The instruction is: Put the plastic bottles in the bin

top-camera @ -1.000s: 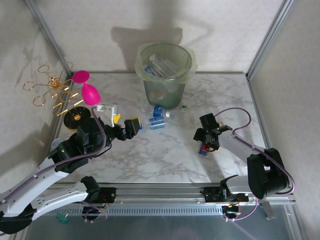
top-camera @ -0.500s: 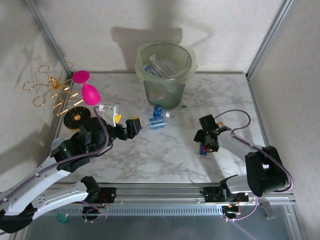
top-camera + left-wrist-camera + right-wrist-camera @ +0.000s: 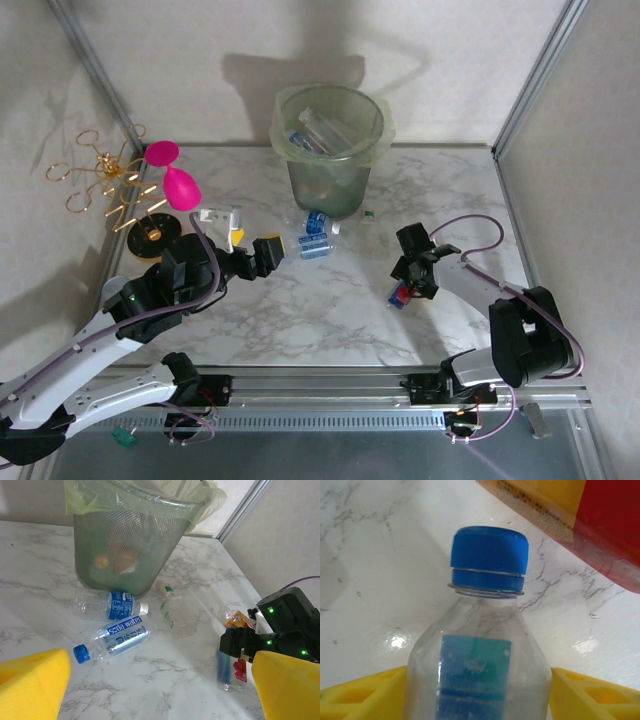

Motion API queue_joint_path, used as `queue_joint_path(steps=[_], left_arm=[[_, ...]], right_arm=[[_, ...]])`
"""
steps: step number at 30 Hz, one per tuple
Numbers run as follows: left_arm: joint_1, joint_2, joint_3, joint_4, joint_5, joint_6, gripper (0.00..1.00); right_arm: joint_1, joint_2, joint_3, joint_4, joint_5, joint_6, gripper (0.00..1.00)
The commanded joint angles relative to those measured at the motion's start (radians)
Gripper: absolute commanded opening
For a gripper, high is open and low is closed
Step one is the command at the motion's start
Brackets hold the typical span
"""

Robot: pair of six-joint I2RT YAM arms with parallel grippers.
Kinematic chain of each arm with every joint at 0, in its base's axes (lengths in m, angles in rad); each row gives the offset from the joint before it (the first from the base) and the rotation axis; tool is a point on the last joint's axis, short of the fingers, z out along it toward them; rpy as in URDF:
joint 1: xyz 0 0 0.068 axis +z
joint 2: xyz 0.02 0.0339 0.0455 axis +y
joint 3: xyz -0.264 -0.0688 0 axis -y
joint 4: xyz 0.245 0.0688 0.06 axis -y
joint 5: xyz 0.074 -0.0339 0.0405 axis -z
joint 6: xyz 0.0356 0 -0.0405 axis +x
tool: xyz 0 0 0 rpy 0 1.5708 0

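One marble tabletop (image 3: 320, 325), pale walls (image 3: 450, 60); left tool (image 3: 252, 243) wide, right tool (image 3: 404, 288) gripping bottle (image 3: 477, 630).

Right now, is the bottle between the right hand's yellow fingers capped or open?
Capped: the clear bottle wears a blue screw cap on its neck.

One tall round mesh bin with a pale-green translucent plastic liner (image 3: 340, 185) at the desk's (image 3: 330, 310) far edge. Three small clear plastic bottles (image 3: 112, 637) by its base, at least one blue-capped clear bottle (image 3: 485, 630) toward the right edge; those inside the bin uncountable. One pink balloon-shaped ornament with gold wire (image 3: 170, 175), left edge.
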State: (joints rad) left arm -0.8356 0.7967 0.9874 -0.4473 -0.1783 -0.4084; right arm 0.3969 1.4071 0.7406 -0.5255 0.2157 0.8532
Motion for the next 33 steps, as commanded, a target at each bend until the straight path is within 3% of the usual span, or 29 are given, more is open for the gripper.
queue_joint_path(steps=[1,14,21,27,33], left_arm=[[0.007,0.0,0.022,-0.011,0.007,-0.005,0.93],[0.007,0.016,0.041,-0.012,0.005,0.002,0.93],[0.007,0.01,0.061,-0.013,-0.019,0.001,0.93],[0.008,0.012,0.085,-0.007,-0.035,-0.007,0.93],[0.009,0.017,0.127,0.002,-0.052,-0.012,0.93]], right_arm=[[-0.004,0.032,-0.004,-0.002,0.017,0.0,0.68],[-0.003,-0.061,0.059,-0.027,-0.026,-0.001,0.44],[-0.002,-0.203,0.139,-0.012,-0.085,-0.115,0.41],[-0.003,-0.32,0.261,0.111,-0.225,-0.253,0.43],[-0.003,-0.227,0.516,0.161,-0.274,-0.331,0.43]])
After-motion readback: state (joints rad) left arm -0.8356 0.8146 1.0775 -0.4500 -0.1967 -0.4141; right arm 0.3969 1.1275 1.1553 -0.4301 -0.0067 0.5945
